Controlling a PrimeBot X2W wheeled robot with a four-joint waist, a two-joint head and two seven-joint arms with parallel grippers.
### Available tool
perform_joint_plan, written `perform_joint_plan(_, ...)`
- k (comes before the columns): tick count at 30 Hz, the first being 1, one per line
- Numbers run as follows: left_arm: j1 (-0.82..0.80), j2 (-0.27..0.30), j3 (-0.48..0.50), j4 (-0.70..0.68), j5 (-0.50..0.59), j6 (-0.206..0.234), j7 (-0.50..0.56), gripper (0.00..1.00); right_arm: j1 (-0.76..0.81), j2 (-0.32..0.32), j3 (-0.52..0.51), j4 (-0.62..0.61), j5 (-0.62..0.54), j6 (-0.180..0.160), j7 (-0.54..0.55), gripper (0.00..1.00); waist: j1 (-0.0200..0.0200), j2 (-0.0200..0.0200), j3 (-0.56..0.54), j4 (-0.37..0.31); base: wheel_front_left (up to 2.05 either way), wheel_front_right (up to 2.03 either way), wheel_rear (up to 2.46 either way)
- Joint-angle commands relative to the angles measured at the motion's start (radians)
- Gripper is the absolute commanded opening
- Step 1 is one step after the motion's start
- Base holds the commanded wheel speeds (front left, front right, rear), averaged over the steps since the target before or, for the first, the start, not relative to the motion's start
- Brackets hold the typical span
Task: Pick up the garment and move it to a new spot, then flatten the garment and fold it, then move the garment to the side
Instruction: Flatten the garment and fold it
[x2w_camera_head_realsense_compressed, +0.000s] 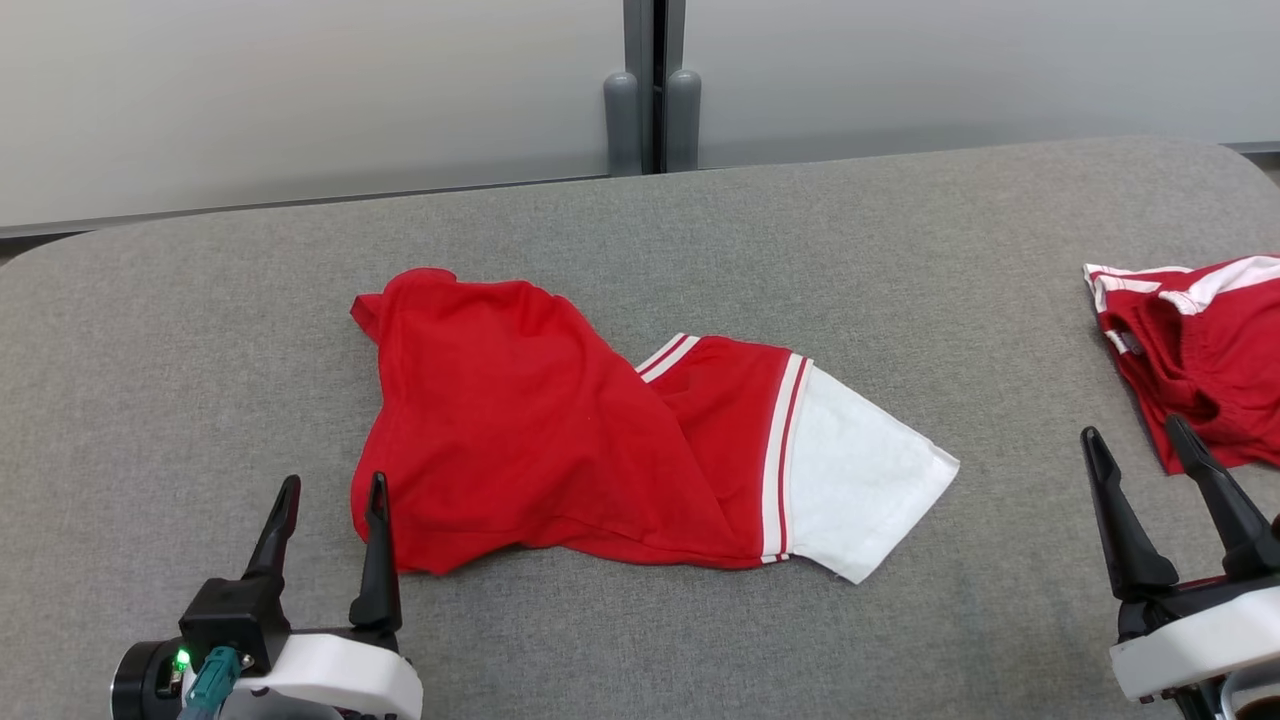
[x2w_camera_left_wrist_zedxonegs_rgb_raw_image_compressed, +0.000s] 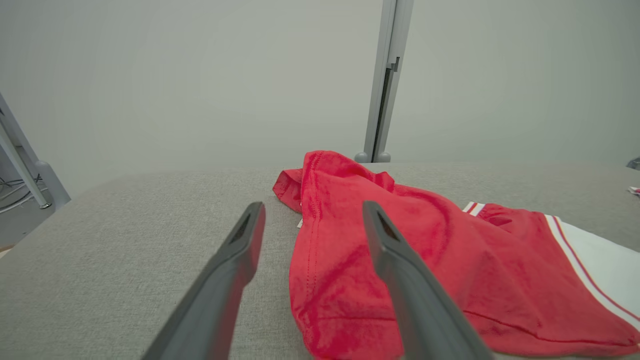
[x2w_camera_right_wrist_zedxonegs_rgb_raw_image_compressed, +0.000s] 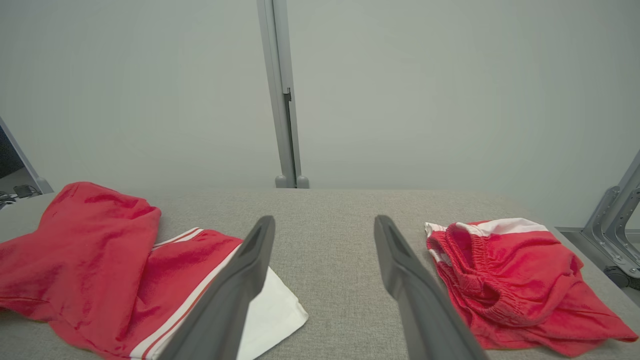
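While the garment (x2w_camera_head_realsense_compressed: 560, 440) lies rumpled mid-table (x2w_camera_head_realsense_compressed: 180, 330), flattening, folding and the move aside all look undone.
Left gripper (x2w_camera_head_realsense_compressed: 334, 482) just beside its near-left hem, right gripper (x2w_camera_head_realsense_compressed: 1131, 428) by a second red garment (x2w_camera_head_realsense_compressed: 1200, 350) at the right edge; both wide, empty.

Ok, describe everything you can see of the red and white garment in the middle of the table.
The red and white soft knit garment lies crumpled, not flattened, on the grey fabric-covered table. Its larger left part is plain red, rumpled with a stitched hem; to the right come white stripes, then a white panel lying flat. The open left tool stands at its near left corner; it is not touching the garment.
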Motion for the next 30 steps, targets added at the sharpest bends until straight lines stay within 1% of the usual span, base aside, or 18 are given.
perform_joint_plan(1, 0.006, 0.007, -0.001, 0.004, -0.005, 0.000, 0.007, 1.00, 0.005, 0.001, -0.001, -0.003, 0.006, 0.000, -0.001, 1.00, 0.0000, 0.0000, 0.002, 0.000, 0.00, 0.00, 0.00)
perform_joint_plan(5, -0.005, 0.001, -0.006, 0.038, -0.031, -0.016, 0.030, 1.00, -0.002, 0.003, 0.000, -0.004, 0.008, 0.000, -0.003, 1.00, 0.0000, 0.0000, 0.013, 0.002, 0.00, 0.00, 0.00)
perform_joint_plan(10, -0.037, -0.017, -0.013, 0.158, -0.081, -0.057, 0.051, 1.00, -0.014, 0.006, 0.007, 0.001, 0.015, 0.000, -0.009, 1.00, 0.0000, 0.0000, 0.039, 0.000, 0.00, 0.00, 0.00)
perform_joint_plan(15, -0.091, -0.033, -0.009, 0.283, -0.121, -0.102, 0.030, 1.00, -0.025, 0.003, 0.015, 0.011, 0.027, 0.000, -0.017, 1.00, 0.0000, 0.0000, 0.065, -0.007, 0.00, 0.00, 0.00)
perform_joint_plan(16, -0.102, -0.034, -0.008, 0.299, -0.125, -0.108, 0.021, 0.97, -0.025, 0.002, 0.014, 0.014, 0.029, 0.000, -0.019, 1.00, 0.0000, 0.0000, 0.069, -0.008, 0.00, 0.00, 0.00)
perform_joint_plan(17, -0.102, -0.034, -0.008, 0.299, -0.125, -0.108, 0.021, 0.97, -0.025, 0.002, 0.014, 0.014, 0.029, 0.000, -0.019, 1.00, 0.0000, 0.0000, 0.069, -0.008, 0.00, 0.00, 0.00)
perform_joint_plan(18, -0.112, -0.036, -0.006, 0.317, -0.128, -0.113, 0.012, 0.45, -0.027, 0.001, 0.015, 0.017, 0.031, 0.000, -0.020, 1.00, 0.0000, 0.0000, 0.073, -0.008, 0.00, 0.00, 0.00)
perform_joint_plan(19, -0.119, -0.038, -0.006, 0.331, -0.136, -0.120, 0.009, 0.00, -0.029, 0.000, 0.015, 0.018, 0.033, 0.000, -0.021, 1.00, 0.0000, 0.0000, 0.077, -0.009, 0.00, 0.00, 0.00)
perform_joint_plan(24, -0.154, -0.036, -0.005, 0.383, -0.144, -0.141, -0.017, 0.00, -0.039, -0.009, 0.016, 0.035, 0.038, 0.000, -0.028, 1.00, 0.0000, 0.0000, 0.094, -0.011, 0.00, 0.00, 0.00)
perform_joint_plan(28, -0.174, -0.038, -0.007, 0.400, -0.143, -0.142, -0.029, 0.00, -0.049, -0.017, 0.023, 0.051, 0.050, 0.000, -0.028, 1.00, 0.0000, 0.0000, 0.112, 0.001, 0.00, 0.00, 0.00)
perform_joint_plan(30, -0.193, -0.045, -0.015, 0.403, -0.138, -0.146, -0.039, 0.00, -0.062, -0.026, 0.049, 0.082, 0.060, 0.000, -0.024, 1.00, 0.0000, 0.0000, 0.135, 0.017, 0.00, 0.00, 0.00)
